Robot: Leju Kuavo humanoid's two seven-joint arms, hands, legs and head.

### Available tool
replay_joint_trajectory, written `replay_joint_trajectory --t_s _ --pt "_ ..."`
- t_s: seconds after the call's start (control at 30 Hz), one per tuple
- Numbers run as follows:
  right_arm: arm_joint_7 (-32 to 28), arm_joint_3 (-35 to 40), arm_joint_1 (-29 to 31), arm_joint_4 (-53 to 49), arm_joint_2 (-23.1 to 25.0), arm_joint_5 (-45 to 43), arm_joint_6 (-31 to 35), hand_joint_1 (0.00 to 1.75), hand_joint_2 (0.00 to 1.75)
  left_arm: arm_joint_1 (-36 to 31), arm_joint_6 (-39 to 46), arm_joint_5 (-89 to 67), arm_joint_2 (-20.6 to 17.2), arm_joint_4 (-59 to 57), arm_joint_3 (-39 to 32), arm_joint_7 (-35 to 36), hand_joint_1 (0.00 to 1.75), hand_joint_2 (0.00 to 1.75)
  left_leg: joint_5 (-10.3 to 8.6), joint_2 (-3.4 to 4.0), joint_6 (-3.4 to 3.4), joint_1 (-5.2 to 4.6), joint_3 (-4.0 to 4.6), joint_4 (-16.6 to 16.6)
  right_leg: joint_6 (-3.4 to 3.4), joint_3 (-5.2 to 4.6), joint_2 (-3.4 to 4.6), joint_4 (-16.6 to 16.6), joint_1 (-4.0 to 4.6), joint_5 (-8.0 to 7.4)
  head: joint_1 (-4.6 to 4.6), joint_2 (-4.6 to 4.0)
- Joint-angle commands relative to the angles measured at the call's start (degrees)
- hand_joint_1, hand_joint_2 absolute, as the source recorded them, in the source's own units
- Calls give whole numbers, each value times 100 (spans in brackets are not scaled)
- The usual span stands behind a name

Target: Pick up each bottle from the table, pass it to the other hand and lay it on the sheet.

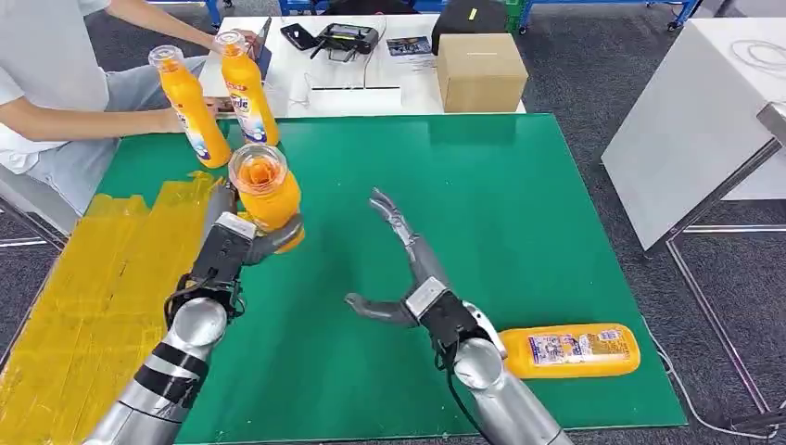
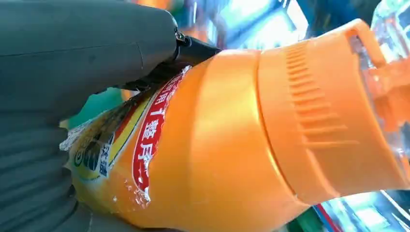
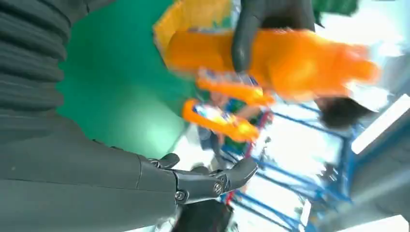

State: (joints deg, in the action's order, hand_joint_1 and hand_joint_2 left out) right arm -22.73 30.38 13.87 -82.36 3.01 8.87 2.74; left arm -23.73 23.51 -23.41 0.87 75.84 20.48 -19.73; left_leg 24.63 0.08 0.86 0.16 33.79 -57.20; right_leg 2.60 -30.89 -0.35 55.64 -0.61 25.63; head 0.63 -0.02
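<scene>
While left hand (image 1: 243, 243) grips bottle (image 2: 232, 140), label legible

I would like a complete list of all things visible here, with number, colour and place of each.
held bottle: 1, orange with clear cap, upright in the left robot hand above the green mat
standing bottles: 2, orange, far left of the mat, by the person's hands
lying bottle: 1, orange, on its side at the mat's near right
green mat: 1, green, covering the table
yellow sheet: 1, yellow, along the mat's left side
cardboard box: 1, brown, on the white table behind
black devices: several, black, on the white table
person: 1, light clothes, seated far left
left robot hand: grips the held bottle
right robot hand: open, fingers spread over the mat
</scene>
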Motion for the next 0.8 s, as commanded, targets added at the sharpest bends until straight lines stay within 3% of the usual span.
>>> replay_joint_trajectory --t_s 0.03,0.23,0.43,0.8 --pt "-90 -718 -599 -1604 -424 226 563 0 175 -657 435 -3379 -782 -311 -67 1354 175 175 2 -10 -2 2 0 -2 -4 4 -8 2 2 5 0 0" --pt "43 -906 -823 -2077 -341 107 704 0 175 -1241 -451 -4910 -995 -1499 317 2084 175 175 3 -15 -5 8 -9 -3 -9 16 -12 -1 8 6 -2 0" --pt "92 -844 -732 -2005 -295 311 701 0 175 -1790 -1509 -4939 -916 -3130 695 2042 175 175 0 -13 -3 4 -14 3 -6 18 -11 -5 3 4 -2 0" --pt "79 -821 -700 -1979 -292 289 654 0 175 -1887 -1574 -4903 -854 -3513 714 2053 175 175 2 0 -2 3 -7 -1 -4 8 2 -1 3 2 0 0"
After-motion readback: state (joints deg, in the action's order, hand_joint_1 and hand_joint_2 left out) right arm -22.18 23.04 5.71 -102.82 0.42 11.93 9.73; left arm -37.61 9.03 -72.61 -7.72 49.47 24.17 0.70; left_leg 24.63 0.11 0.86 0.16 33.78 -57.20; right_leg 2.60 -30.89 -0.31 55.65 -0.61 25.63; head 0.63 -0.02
